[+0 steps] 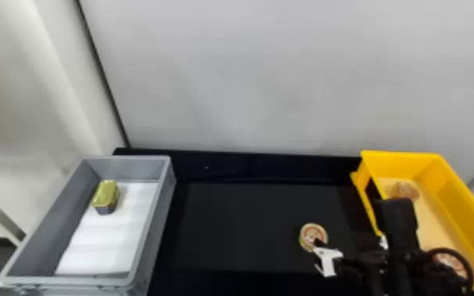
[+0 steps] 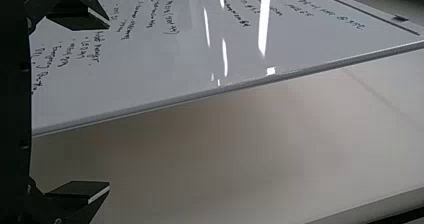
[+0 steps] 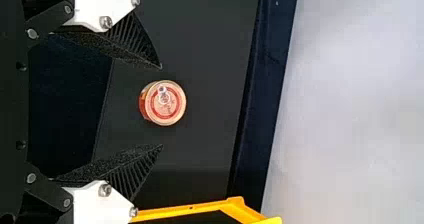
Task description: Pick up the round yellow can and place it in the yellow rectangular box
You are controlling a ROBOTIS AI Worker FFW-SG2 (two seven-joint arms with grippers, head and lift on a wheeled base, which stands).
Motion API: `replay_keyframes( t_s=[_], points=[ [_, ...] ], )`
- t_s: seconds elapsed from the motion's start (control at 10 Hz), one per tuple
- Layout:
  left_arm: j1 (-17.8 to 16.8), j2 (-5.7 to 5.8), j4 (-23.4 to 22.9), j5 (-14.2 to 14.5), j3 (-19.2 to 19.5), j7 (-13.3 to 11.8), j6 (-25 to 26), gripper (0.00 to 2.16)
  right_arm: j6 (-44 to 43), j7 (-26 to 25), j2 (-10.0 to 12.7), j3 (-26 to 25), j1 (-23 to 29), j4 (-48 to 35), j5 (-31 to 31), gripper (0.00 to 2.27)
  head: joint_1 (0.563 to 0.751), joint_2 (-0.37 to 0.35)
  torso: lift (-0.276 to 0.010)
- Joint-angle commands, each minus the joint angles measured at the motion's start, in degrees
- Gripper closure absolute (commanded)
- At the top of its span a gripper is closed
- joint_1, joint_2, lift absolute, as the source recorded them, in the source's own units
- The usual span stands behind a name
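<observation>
The round can (image 1: 311, 232) stands on the black table, left of the yellow rectangular box (image 1: 460, 204). My right gripper (image 1: 350, 242) is over the table between them, one fingertip overlapping the can's near edge in the head view. In the right wrist view, the can (image 3: 167, 104) shows its round lid between the tips of my open right gripper (image 3: 161, 106), with a gap on both sides. Part of the box's yellow rim (image 3: 185, 211) appears beyond one finger. My left gripper (image 2: 109, 105) is open and holds nothing, facing a whiteboard and a pale surface.
Inside the yellow box are a round can (image 1: 405, 191) at the far end and another (image 1: 450, 263) nearer, partly behind the right arm. A grey bin (image 1: 165, 204) at the left holds a gold-topped can (image 1: 106, 195). A pale wall (image 1: 240, 78) rises behind the table.
</observation>
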Motion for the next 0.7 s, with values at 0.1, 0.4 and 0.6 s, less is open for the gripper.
replay_keyframes(
  t_s=[0.1, 0.4, 0.6],
  points=[
    [0.00, -0.15, 0.00, 0.09, 0.00, 0.01, -0.01, 0.14, -1.63, 2.41, -0.06, -0.74, -0.20, 2.84, 2.62, 0.28, 0.694, 0.014, -0.068],
    [0.00, -0.15, -0.09, 0.09, 0.00, 0.01, -0.01, 0.14, -3.57, 7.69, 0.02, -1.18, -0.55, 6.27, 5.00, 0.15, 0.694, 0.014, -0.068],
    [0.00, -0.15, -0.17, 0.09, 0.09, 0.10, -0.01, 0.14, -4.80, 8.65, 0.11, -1.01, -0.99, 7.50, 5.43, 0.08, 0.694, 0.014, -0.068]
  ],
)
